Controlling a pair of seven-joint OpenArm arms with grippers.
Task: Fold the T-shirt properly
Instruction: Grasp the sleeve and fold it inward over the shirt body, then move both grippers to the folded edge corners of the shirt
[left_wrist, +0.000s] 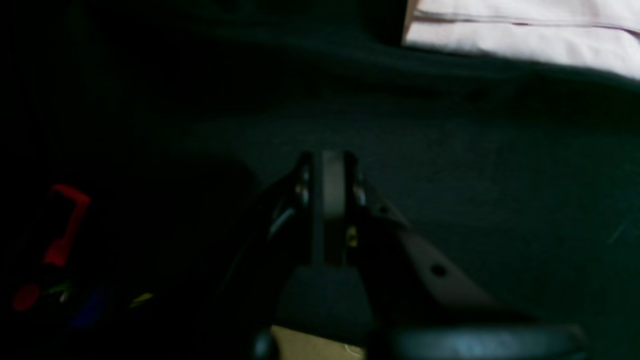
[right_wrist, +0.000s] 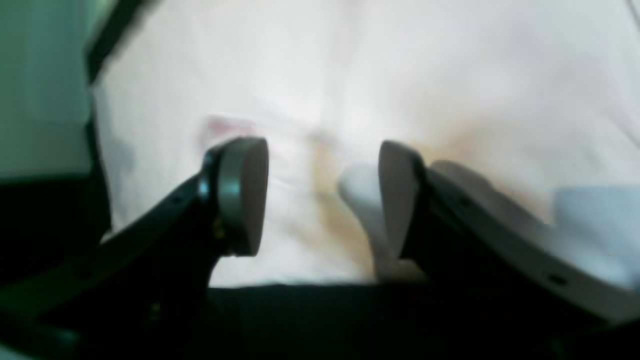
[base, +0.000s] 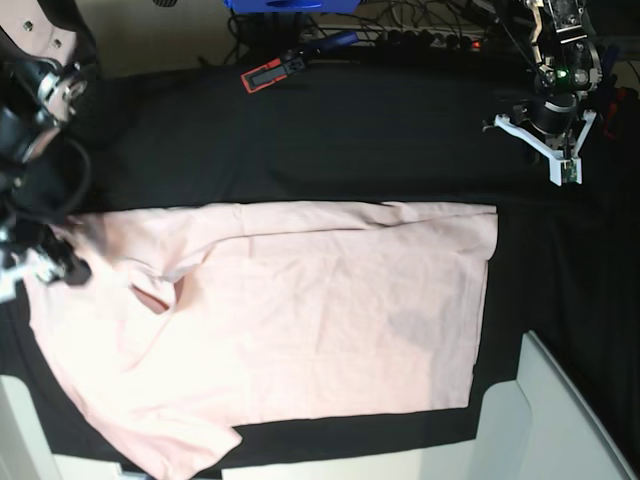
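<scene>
— Two claws, two jobs. My right claw (right_wrist: 322, 195) stands wide over the T-shirt (base: 300, 320), nothing between its pads, at the collar end of the cloth.

— And the left claw (left_wrist: 330, 180)?

— Pinched narrow, holding nothing, parked over bare black tabletop (base: 330, 130) well apart from the hem.

— So which step?

— I judge an early one: the pale pink shirt lies mostly flat, one long edge turned in. Next I'd lower the right claw, pinch shoulder fabric, and bring the left to the hem.

The T-shirt (base: 330, 310) is plain pale pink; the table cloth (base: 350, 140) black.
</scene>
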